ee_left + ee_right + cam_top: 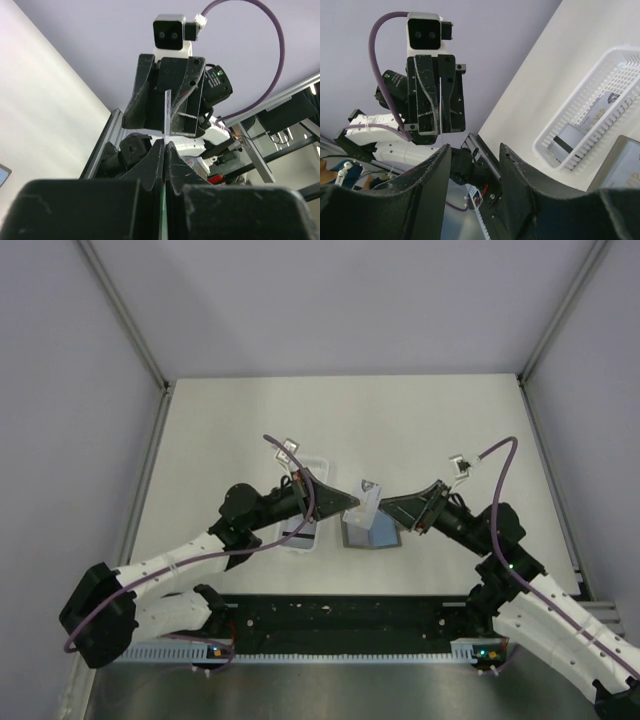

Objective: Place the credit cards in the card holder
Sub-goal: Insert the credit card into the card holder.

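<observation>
My left gripper (347, 503) is shut on a credit card (369, 496), a pale one held upright above the table. In the left wrist view this card (165, 115) shows edge-on, rising from my closed fingertips (165, 142). Facing it from the right, close to the card, is my right gripper (392, 508); its jaws (475, 147) are open with nothing between them. The dark grey card holder (370, 533) lies open on the table just below both grippers, and its corner (620, 167) shows in the right wrist view. More credit cards (582, 125) lie in the white tray.
The white slotted tray (300, 532) sits left of the card holder, partly under my left arm; the right wrist view shows its rim (620, 55). Grey walls and aluminium rails (150, 455) border the table. A black rail (340, 615) runs between the arm bases.
</observation>
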{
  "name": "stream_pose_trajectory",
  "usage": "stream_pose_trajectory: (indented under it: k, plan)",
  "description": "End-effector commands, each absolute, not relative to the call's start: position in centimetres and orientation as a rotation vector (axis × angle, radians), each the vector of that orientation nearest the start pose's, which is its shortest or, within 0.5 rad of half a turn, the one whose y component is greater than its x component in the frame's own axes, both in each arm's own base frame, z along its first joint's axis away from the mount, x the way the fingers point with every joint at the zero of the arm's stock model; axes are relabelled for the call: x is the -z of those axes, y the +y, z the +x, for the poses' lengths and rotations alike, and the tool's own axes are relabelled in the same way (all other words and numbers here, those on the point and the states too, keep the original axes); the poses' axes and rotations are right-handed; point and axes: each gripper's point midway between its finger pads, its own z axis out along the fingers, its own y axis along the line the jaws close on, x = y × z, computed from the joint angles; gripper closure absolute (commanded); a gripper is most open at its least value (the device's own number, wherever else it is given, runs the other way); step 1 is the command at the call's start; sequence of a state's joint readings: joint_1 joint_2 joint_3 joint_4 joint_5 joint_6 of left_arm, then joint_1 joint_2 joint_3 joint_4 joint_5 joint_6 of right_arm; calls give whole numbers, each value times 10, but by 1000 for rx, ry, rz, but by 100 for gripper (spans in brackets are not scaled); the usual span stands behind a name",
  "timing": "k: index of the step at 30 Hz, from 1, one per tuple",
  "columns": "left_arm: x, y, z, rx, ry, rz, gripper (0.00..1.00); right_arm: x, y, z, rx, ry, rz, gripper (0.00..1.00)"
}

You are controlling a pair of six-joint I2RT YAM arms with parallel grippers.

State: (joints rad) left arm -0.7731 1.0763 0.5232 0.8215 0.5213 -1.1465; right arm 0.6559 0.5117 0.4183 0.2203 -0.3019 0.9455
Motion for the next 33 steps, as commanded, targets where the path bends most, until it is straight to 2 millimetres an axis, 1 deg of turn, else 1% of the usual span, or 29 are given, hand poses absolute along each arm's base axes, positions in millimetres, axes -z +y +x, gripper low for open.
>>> stream_pose_trajectory:
  k: [1,11,18,23,26,30,33]
  plan:
    - [-333,-322,173,1888,1495,185,100,-311,234,155,-1571,1536,-88,56]
    - [-328,-326,177,1898,1516,163,100,-316,231,152,-1568,1513,-102,57]
    - [-327,-327,180,1883,1520,149,100,-320,228,148,-1546,1502,-124,62]
    - [-322,-325,184,1842,1548,130,100,-328,223,143,-1543,1451,-143,61]
    - [-320,-327,183,1852,1558,133,100,-329,226,141,-1559,1445,-162,58]
    - [-323,-328,177,1890,1535,158,100,-315,228,151,-1518,1527,-130,55]
    - [-325,-329,173,1903,1526,173,100,-307,228,157,-1479,1565,-109,55]
